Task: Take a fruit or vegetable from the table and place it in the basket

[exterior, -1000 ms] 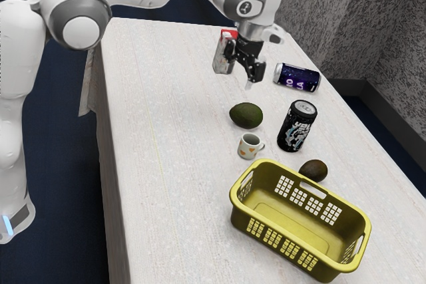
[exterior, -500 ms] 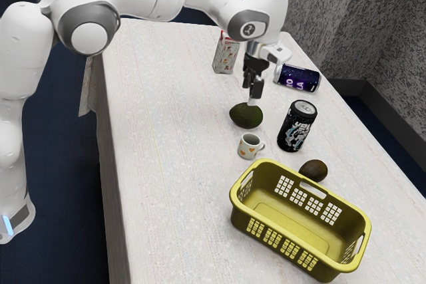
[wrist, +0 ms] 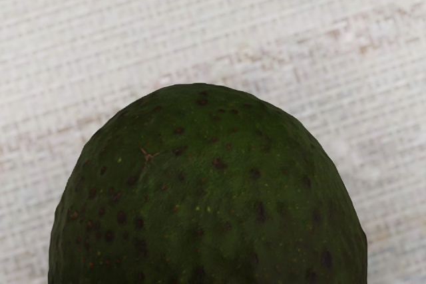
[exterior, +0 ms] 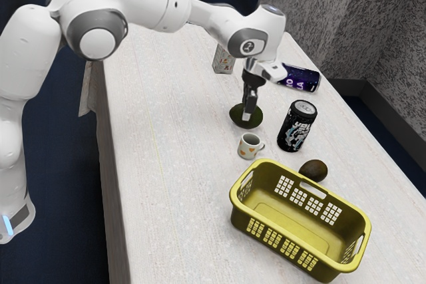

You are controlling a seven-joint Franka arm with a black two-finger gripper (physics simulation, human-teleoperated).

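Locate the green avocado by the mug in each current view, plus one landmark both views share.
Exterior view: avocado near the picture's centre, on the table right under the hand, beside the mug.
Wrist view: the avocado looms large, just under the hand, its rounded, speckled end outlined against the table.
Shared landmark: the pale tabletop, also at.

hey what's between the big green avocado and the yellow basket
The small patterned mug stands between the avocado and the basket, as the exterior view shows.
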